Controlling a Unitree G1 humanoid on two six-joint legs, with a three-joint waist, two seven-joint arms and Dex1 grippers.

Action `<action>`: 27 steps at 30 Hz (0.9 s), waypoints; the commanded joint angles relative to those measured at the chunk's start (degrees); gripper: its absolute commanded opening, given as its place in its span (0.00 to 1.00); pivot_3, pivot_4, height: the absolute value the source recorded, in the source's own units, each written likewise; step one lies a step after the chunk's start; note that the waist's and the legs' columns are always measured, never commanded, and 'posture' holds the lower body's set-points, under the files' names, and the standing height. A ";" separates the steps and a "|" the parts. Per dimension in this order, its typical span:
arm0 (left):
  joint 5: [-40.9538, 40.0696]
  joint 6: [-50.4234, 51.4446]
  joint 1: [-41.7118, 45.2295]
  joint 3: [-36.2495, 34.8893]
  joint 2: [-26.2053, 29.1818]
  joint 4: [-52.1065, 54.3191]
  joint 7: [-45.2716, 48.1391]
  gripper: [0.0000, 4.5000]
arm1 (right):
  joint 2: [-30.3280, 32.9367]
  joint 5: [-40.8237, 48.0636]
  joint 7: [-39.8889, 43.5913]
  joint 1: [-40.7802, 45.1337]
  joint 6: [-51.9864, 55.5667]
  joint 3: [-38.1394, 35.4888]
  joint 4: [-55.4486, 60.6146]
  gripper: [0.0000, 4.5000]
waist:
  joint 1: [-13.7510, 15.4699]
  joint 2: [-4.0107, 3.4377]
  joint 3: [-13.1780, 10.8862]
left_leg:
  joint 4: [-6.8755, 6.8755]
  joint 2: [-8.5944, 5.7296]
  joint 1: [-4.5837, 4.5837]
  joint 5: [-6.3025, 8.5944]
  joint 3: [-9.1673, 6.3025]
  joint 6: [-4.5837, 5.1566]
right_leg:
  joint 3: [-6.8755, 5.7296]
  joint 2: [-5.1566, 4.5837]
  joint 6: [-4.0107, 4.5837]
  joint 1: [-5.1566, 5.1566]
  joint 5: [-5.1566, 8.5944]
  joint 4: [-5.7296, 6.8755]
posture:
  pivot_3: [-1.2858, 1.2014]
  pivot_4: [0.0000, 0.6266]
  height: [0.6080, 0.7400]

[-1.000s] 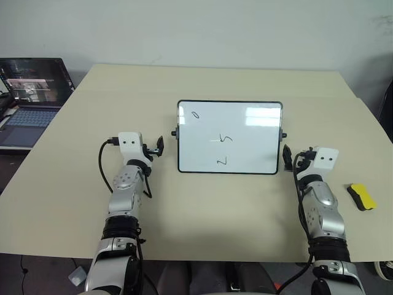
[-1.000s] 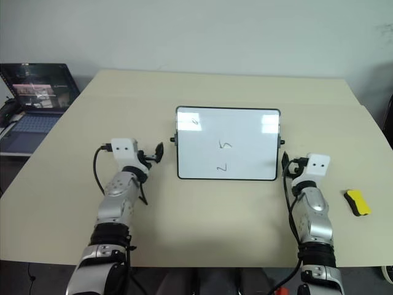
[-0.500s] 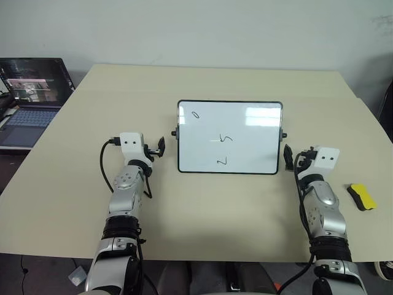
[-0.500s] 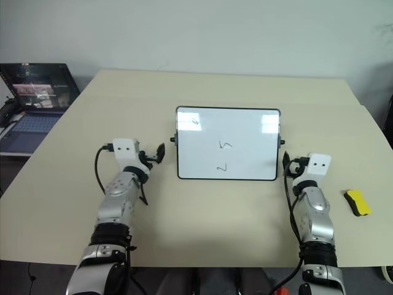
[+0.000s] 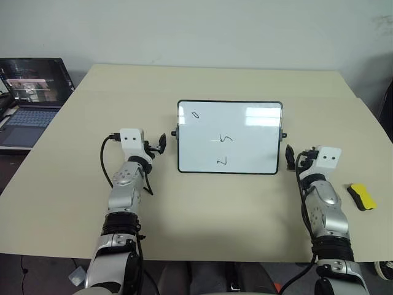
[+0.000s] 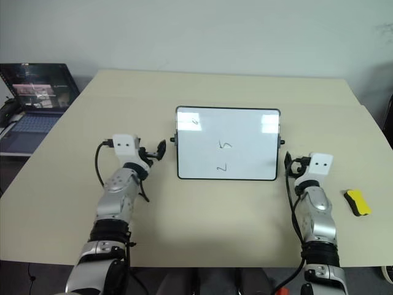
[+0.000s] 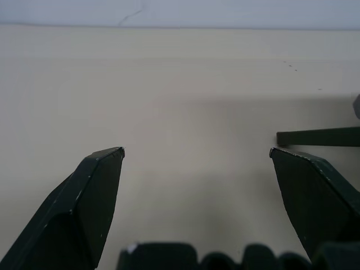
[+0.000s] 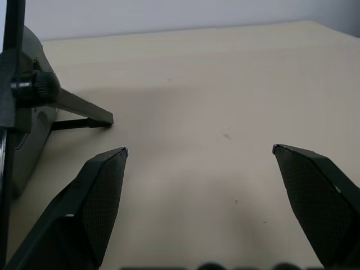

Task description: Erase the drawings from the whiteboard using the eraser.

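- The left tool (image 5: 161, 144) hovers just off the whiteboard's (image 5: 229, 137) left short side, near the small black knob there, without touching it.
- Its two black fingers (image 7: 93, 197) are spread wide in the left wrist view, with bare desk (image 5: 202, 203) between them; it grasps nothing.
- The right tool (image 5: 290, 157) sits just beside the whiteboard's lower right corner, apart from the frame.
- Its fingers (image 8: 95, 197) also stand wide apart in the right wrist view, nothing between them but desk; the board's side knob and its stand leg appear close by on one side.
- The whiteboard stands near the middle of the desk, between the two tools.
- The drawings (image 5: 226, 139) are all on the board: a small oval near its upper left, a "5"-like mark near the centre, a "2"-like mark below that.
- The eraser (image 5: 361, 196), yellow with a black side, lies on the desk near its right edge, to the right of the right arm and untouched.
- A laptop (image 5: 29, 98) sits open off the desk's far left.
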State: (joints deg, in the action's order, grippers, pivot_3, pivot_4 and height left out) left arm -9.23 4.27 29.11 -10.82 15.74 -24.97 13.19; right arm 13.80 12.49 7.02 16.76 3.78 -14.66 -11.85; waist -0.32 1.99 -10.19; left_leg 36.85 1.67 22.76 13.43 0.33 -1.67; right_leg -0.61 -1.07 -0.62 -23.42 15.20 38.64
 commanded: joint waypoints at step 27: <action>-16.89 21.39 13.87 0.19 31.12 12.97 48.97 1.00 | 30.83 6.55 14.74 -0.12 33.76 -7.94 29.69 1.00 | -0.14 -0.02 -0.03 | -0.04 0.00 0.06 0.00 0.00 0.00 | -0.04 0.08 0.00 -0.01 0.02 -0.13 | 0.52 0.24 1.00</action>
State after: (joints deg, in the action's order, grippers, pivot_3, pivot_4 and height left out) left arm -24.81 25.90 41.09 -10.36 44.94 -13.25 59.39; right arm 43.12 17.77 20.67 15.28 36.31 -20.74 14.84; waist -0.46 1.98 -10.22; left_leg 36.80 1.67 22.82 13.43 0.33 -1.66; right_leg -0.64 -1.00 -0.62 -23.43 15.22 38.48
